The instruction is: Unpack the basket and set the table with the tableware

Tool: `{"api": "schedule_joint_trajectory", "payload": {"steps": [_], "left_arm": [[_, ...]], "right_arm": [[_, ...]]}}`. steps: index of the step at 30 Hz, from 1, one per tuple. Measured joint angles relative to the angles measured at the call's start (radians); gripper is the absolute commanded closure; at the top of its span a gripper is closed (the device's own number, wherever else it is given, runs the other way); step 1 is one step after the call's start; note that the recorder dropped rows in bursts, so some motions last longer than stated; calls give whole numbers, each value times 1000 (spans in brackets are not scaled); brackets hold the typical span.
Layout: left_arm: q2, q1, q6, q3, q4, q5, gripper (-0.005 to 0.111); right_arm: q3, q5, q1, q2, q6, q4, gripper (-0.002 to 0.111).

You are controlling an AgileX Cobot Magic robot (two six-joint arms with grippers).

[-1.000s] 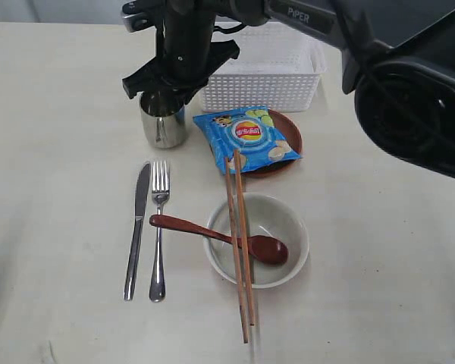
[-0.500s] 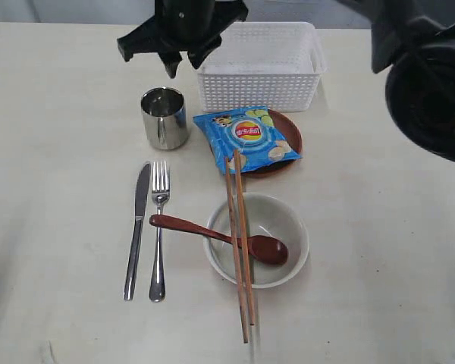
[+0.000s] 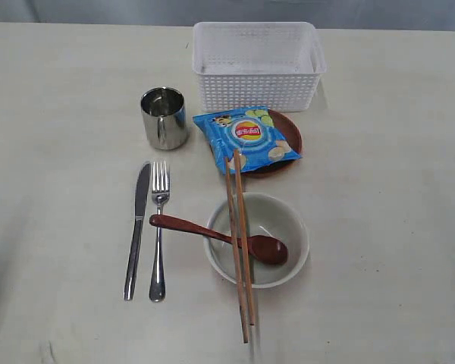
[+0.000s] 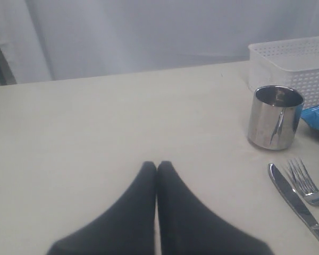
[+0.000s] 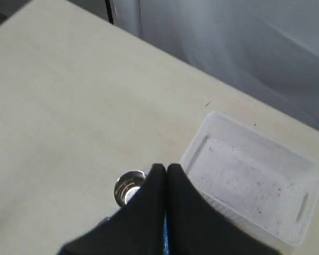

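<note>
My right gripper (image 5: pixel 166 168), fingers pressed together on nothing, now hangs high over the steel cup (image 3: pixel 164 117) it crowded a second ago; my left gripper (image 4: pixel 157 166) is likewise closed, empty. The basket (image 3: pixel 258 92) stands empty near the far edge of the table (image 3: pixel 61 114); the logo on the chip bag (image 3: pixel 246 136) is unreadable.

Polished steel cup (image 3: pixel 164 117), knife (image 3: pixel 137 230), fork (image 3: pixel 159 227); matt white plastic basket (image 3: pixel 258 67); glossy red wooden spoon (image 3: pixel 218 238); faintly grained table (image 3: pixel 379 197).
</note>
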Motion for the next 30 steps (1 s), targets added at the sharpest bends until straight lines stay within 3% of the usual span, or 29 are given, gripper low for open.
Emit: {"api": "schedule_joint_trajectory", "payload": {"steps": [11,15,22,30], "left_arm": [[0,0,0,0,0,0,107],[0,0,0,0,0,0,107],[0,0,0,0,0,0,107],[0,0,0,0,0,0,107]], "right_arm": [[2,2,0,-344,0,-51,109],[76,-22,0,-488,0,-78,109],[455,-209,0,-810,68,-170,109],[977,-493,0,-1216,289,-388,109]]}}
